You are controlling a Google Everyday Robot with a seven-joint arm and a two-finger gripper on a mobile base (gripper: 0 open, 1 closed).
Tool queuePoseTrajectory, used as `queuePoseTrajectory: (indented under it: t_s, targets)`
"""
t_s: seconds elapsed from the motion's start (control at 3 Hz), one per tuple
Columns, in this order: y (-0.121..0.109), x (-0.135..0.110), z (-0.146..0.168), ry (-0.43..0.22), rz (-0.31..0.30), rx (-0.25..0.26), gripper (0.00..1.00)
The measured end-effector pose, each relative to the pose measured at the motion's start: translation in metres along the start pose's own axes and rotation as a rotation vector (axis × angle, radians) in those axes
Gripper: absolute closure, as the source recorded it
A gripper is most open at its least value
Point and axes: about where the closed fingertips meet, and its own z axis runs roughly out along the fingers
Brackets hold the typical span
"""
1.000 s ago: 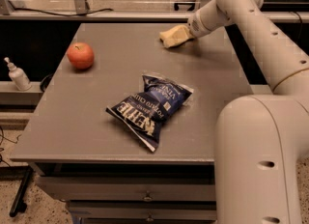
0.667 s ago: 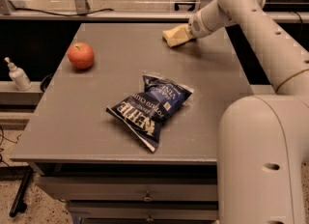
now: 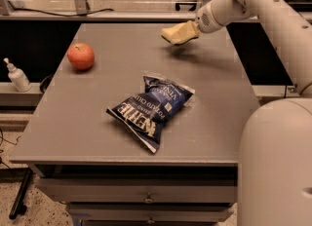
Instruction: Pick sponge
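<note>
Table [image 3: 97, 108]: grey, fills most of your view; drawers [image 3: 146, 198] under the front edge.
Arm [image 3: 258, 6]: white, from upper right of view, reaching over the far right of the table.
Bag [image 3: 153, 108]: blue chip bag, crumpled, lying mid-table.
Apple [image 3: 81, 56]: red, far left, well apart from bag.
Gripper [image 3: 178, 33]: at arm's end near the far edge, clamped on the sponge; its shadow falls on the table below.
Sponge [image 3: 169, 34]: pale yellow, pinched at gripper tip, off the surface.
Bottle [image 3: 17, 75]: small white pump btl on a ledge left of the table.
</note>
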Motion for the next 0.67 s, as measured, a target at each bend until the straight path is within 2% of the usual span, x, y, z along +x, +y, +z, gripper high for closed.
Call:
queuePoseTrajectory:
  t_s: [0.33,0.67]
  targets:
    - [0.044,-0.008,-0.043,-0.022,-0.037,-0.064,1.00]
    - [0.060,-0.011,-0.056,-0.028,-0.051,-0.080,1.00]
